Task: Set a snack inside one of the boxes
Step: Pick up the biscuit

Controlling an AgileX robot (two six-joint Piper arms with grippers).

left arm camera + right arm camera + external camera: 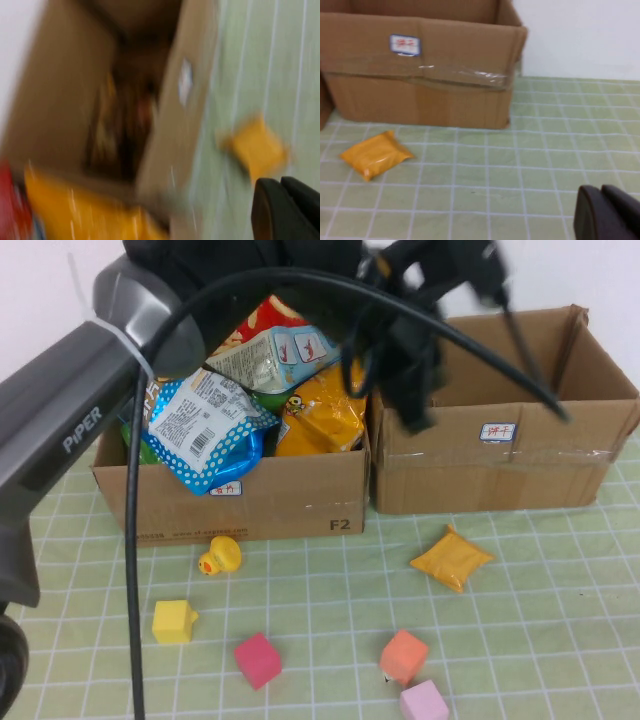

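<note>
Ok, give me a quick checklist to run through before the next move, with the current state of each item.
1. Snack to pick: orange packet lies alone on the green mat in front of the right box. Ok.
2. Space in that box: its inside shows no snacks in the high view, but it's partly hidden. Ok.
3. Left box: heaped with snack bags above the rim. Not ok as target.
4. Left gripper: raised over the gap between the boxes, blurred; nothing held. Ok.
5. Right gripper: raised well above the mat, right of the packet, nothing held. Ok.
6. Cable: hangs over the left box. Not ok.
</note>
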